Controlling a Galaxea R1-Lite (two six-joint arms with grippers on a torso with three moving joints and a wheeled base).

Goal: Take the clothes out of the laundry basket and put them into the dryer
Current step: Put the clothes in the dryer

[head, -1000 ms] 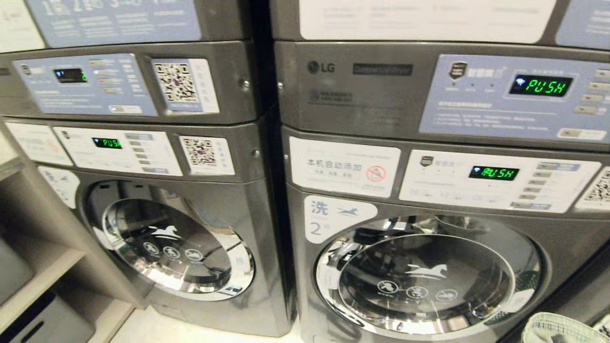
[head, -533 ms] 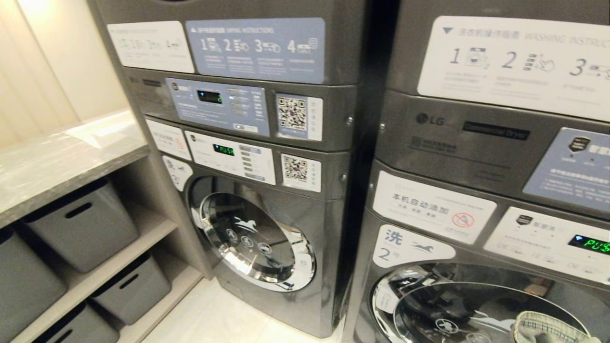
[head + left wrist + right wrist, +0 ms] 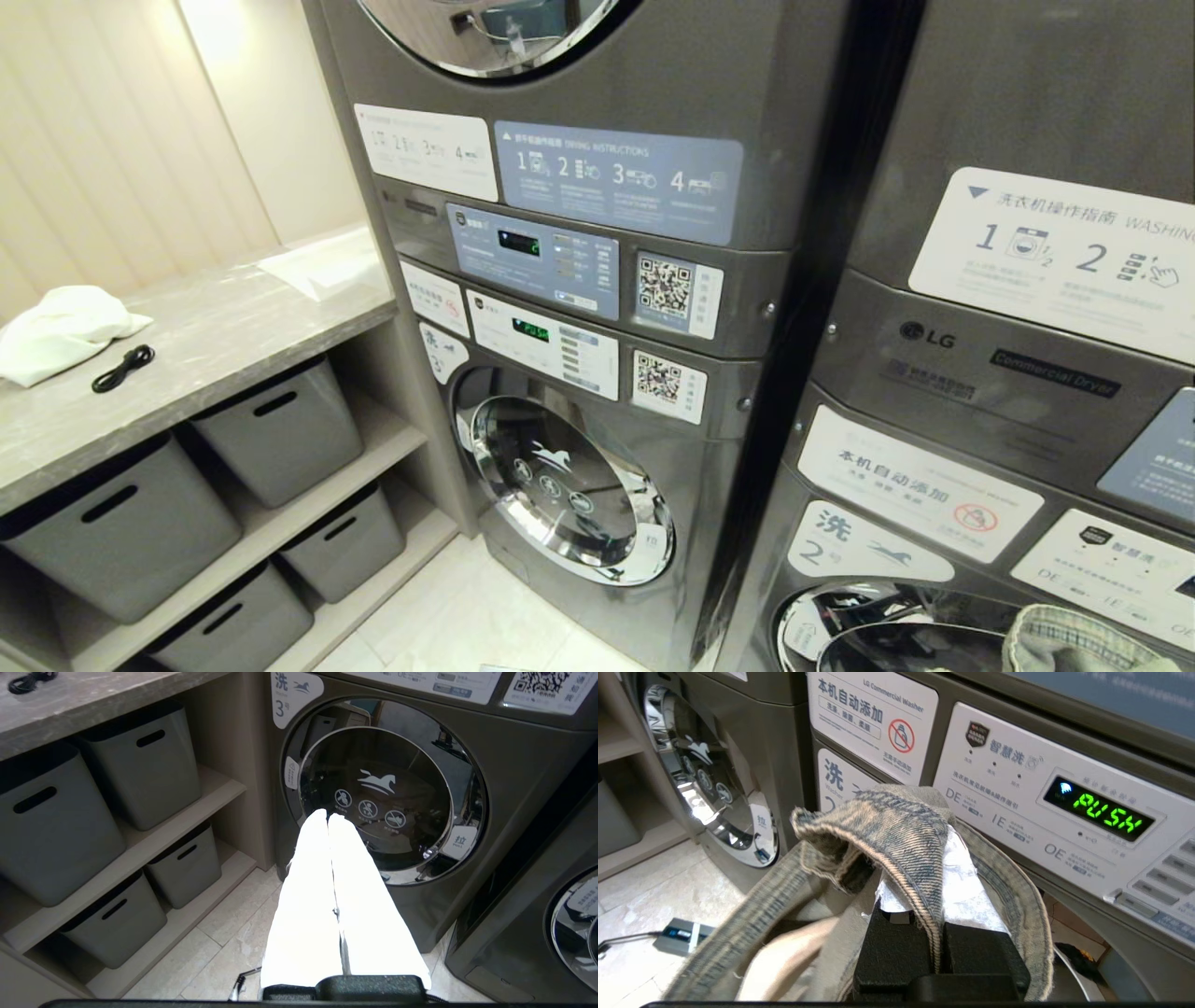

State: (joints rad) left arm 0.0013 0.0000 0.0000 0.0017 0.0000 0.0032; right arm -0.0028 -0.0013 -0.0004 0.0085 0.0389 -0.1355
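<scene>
My right gripper [image 3: 932, 891] is shut on a faded blue denim garment [image 3: 896, 826], whose hem folds over its white fingers [image 3: 966, 891]. It is held in front of the control panel of washer number 2, and a bit of the garment [image 3: 1074, 644] shows at the head view's bottom right. The left gripper [image 3: 328, 817] is shut and empty, held low over the floor and pointing at the door of washer number 3 [image 3: 383, 798]. Dryers sit stacked above the washers: the left dryer's round door [image 3: 485, 37] is closed, and the right dryer [image 3: 1027, 364] stands close. The laundry basket is out of view.
A marble counter [image 3: 233, 327] at the left holds a white cloth [image 3: 56, 327] and a black cable [image 3: 121, 369]. Grey bins [image 3: 280, 429] fill the shelves beneath. A small device with a cord [image 3: 682, 935] lies on the tiled floor.
The whole head view has risen and swung left: the machines slid down and right, and the counter, bins and upper dryer door came into view. The denim stays at the bottom right.
</scene>
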